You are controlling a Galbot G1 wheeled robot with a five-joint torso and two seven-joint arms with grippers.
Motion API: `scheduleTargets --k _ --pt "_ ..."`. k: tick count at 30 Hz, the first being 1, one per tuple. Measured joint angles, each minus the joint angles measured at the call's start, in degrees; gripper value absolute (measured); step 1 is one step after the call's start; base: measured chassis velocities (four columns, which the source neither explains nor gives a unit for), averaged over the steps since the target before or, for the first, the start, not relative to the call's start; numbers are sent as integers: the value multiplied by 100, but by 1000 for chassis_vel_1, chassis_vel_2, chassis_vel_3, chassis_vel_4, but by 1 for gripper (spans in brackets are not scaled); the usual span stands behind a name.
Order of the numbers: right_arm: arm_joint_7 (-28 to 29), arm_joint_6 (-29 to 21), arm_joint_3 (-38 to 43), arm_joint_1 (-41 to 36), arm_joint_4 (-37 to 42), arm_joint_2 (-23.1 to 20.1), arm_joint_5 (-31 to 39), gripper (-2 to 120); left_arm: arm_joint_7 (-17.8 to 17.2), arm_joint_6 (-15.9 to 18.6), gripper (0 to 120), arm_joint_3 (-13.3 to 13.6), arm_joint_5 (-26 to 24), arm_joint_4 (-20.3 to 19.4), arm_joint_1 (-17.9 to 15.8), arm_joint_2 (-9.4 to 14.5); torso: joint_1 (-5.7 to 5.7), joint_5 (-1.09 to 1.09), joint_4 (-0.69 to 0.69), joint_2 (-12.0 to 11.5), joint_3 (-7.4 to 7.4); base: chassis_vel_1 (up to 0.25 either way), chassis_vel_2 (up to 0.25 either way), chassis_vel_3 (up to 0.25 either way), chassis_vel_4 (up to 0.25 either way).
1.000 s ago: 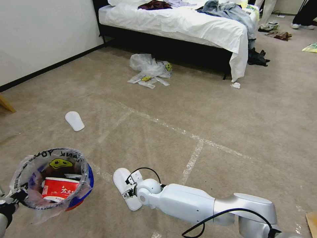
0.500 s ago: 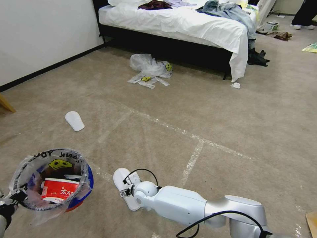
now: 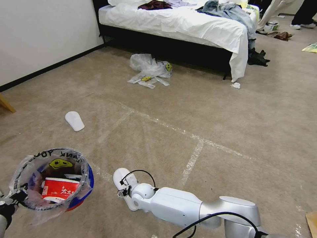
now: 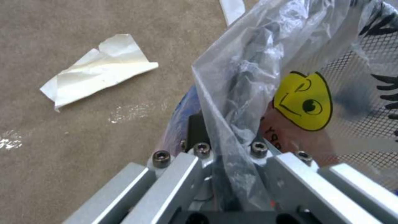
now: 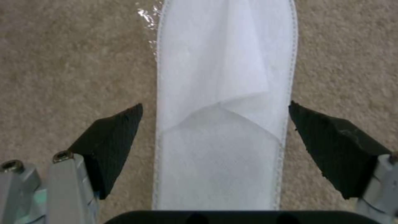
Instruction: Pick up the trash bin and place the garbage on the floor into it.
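Near slipper [image 3: 123, 180]: heel half hidden under right tool [image 3: 123, 192]. Left tool [image 4: 226, 168] cut off by frame edge in head view, its fingertips buried in trash bin [image 3: 54, 180] liner. Bin contents mostly hidden; carton print unreadable.

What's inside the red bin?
In the trash bin, held by the left claw, a red-and-white wrapper lies inside the clear bag. Whatever sits beneath it is covered.

slipper [image 5: 224, 102] white | fingers [image 5: 112, 143] black | trash bin [image 3: 86, 185] red, blue band, yellow face | floor [image 3: 198, 112] beige
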Motion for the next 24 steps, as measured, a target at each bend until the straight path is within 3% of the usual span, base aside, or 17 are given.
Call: scheduleTargets --k 24 --pt "-365 154 227 94 -277 165 -90 88 -12 0 1 41 23 -32 7 -27 0 0 0 0 0 0 0 0 0"
